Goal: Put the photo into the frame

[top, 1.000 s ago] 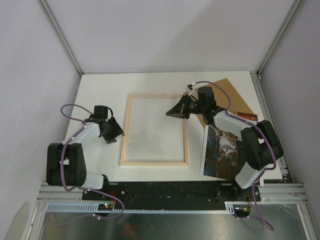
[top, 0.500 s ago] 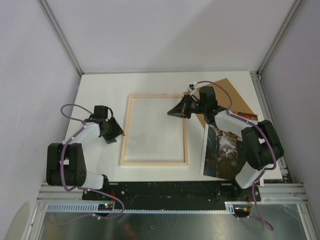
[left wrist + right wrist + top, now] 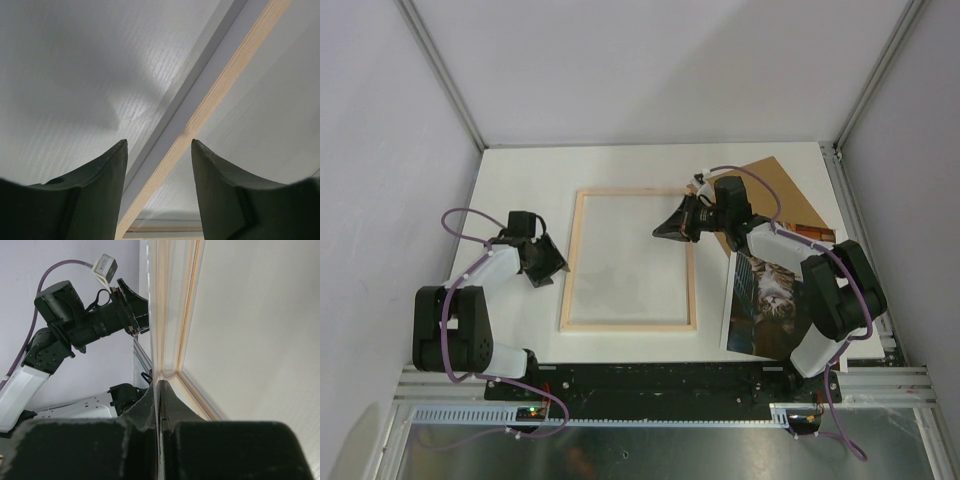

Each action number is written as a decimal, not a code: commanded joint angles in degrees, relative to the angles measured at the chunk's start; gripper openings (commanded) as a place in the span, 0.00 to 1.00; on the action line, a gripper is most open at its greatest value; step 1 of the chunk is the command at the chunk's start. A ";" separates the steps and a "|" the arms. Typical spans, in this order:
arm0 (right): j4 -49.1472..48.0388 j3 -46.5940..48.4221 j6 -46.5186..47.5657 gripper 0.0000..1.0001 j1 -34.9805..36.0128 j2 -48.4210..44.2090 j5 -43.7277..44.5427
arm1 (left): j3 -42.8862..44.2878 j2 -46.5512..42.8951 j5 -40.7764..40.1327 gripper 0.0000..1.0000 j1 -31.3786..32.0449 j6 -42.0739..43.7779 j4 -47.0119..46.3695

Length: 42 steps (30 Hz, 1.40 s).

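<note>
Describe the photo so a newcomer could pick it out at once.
Start at the white table's near right corner, beside the base of the right arm. The photo lies there, partly under that arm, right of the pale wooden frame. It alone shows a dark printed cat; the brown board farther back is plain.

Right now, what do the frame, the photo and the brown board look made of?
Frame: pale, bare-looking wood; fine grain lines show on its rail in the left wrist view. Photo: probably printed paper; thin, flat, full-colour image. Board: likely matte fibreboard or card; plain even brown, no grain visible.
</note>
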State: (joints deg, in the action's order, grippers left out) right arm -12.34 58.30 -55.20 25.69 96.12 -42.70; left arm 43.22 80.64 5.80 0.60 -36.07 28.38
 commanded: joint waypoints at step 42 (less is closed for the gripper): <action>-8.56 -2.24 0.28 0.00 1.24 1.14 -2.27 | -0.51 1.22 1.40 0.58 -0.43 -0.33 -1.56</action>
State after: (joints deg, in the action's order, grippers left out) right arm -16.75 55.88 -55.27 26.48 96.29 -43.42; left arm 43.07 81.69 6.48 0.60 -36.07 27.94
